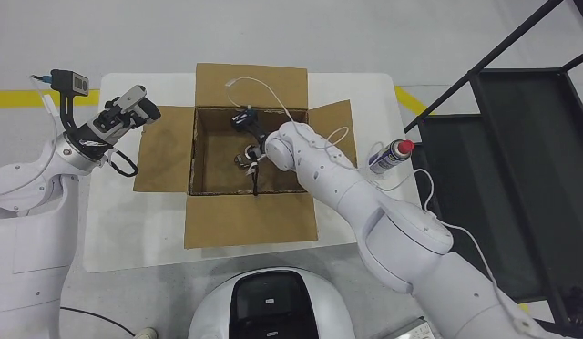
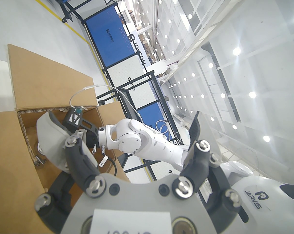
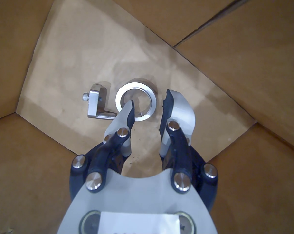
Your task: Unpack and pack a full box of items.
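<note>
The cardboard box (image 1: 250, 220) sits in the middle of the white table (image 1: 118, 230) with all four flaps folded out flat. The right arm reaches down into it from the robot's right side. The right claw (image 3: 149, 101) hangs low over the box floor (image 3: 88, 49), its fingers spread apart and holding nothing. Beneath it lie two small metal parts: a shiny ring (image 3: 137, 85) and, just beside it, an L-shaped bracket (image 3: 95, 101) with a screw head at one end. The two are close together, though I cannot tell whether they touch. One fingertip (image 3: 128, 113) crosses the ring's rim and the other stands just outside it; whether either touches the metal I cannot tell. The left claw (image 1: 144, 105) is held up in the air beside the box's left flap, outside the box, with its fingers (image 2: 52, 137) opened wide and empty. On the table at the box's right side, just past the right flap, stands a spray can (image 1: 390, 156) with a red cap.
</note>
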